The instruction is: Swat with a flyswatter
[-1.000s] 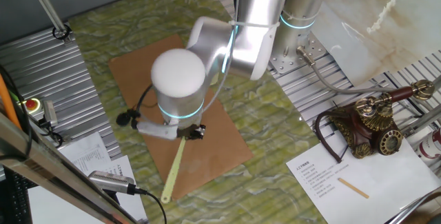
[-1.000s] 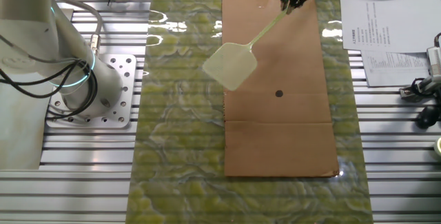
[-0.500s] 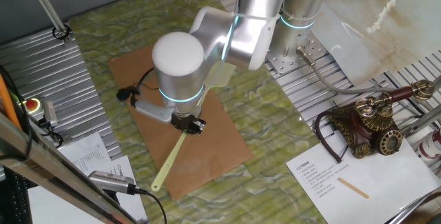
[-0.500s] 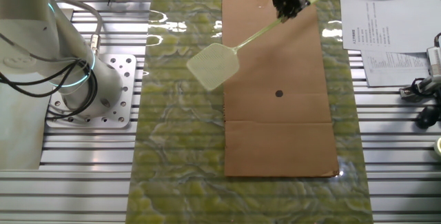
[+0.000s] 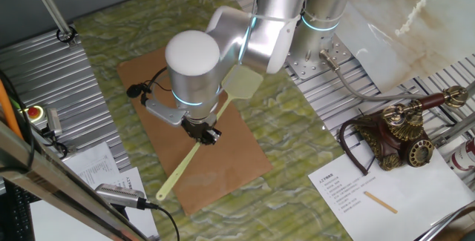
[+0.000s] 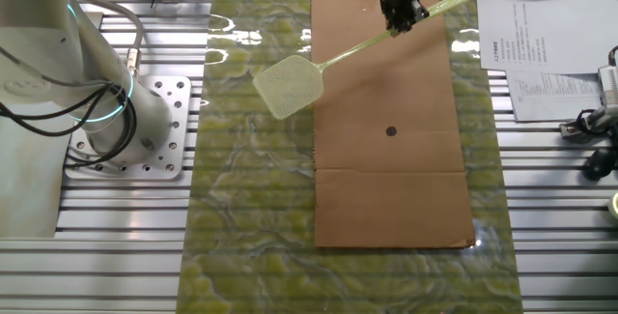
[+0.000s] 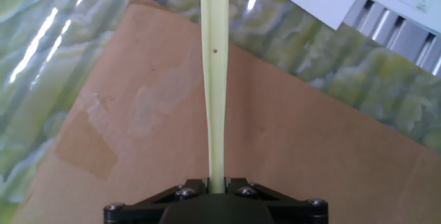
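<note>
Hand point(image 6: 400, 19) pinches flyswatter point(image 6: 338, 61) mid-handle, above brown board point(image 6: 391, 159). Mesh head over green mat point(image 6: 251, 208); black dot point(image 6: 391, 130) w/ nothing covering it.

Silver arm point(image 5: 276, 18), white round cap, cyan glowing rings, black fingers point(image 5: 202, 133)

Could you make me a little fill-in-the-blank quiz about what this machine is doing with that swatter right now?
1. The hand is shut on the flyswatter's thin ____.
2. The brown board lies on a marbled ____ mat.
3. On the board sits one small dark ____.
4. The swatter's mesh head hangs over the ____, off the board.

Missing words: handle; green; dot; mat
</note>
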### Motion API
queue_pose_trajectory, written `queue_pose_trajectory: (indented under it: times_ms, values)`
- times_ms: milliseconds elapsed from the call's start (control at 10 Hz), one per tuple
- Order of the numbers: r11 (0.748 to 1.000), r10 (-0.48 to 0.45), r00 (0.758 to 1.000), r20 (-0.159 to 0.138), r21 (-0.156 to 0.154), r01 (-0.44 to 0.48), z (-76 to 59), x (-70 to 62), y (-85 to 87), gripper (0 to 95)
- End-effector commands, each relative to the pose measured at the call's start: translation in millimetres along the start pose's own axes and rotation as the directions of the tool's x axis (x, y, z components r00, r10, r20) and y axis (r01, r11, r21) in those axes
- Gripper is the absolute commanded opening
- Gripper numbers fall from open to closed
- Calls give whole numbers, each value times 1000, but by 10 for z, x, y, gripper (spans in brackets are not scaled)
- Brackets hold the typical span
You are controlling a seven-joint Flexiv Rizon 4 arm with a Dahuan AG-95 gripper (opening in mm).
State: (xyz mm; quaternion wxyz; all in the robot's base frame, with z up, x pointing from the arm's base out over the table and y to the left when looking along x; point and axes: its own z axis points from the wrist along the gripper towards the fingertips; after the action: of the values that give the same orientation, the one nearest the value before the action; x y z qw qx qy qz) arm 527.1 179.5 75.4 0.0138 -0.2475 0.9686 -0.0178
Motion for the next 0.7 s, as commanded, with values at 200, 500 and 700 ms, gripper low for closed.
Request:
queue_pose_trajectory:
  times_ms: [200,500,700]
  values:
    - [997,75,997,-2,-2,-75,51,4,-4,190]
    - [997,83,997,-6,-6,-83,79,4,-6,190]
    - [997,71,997,-10,-7,-71,71,4,-5,0]
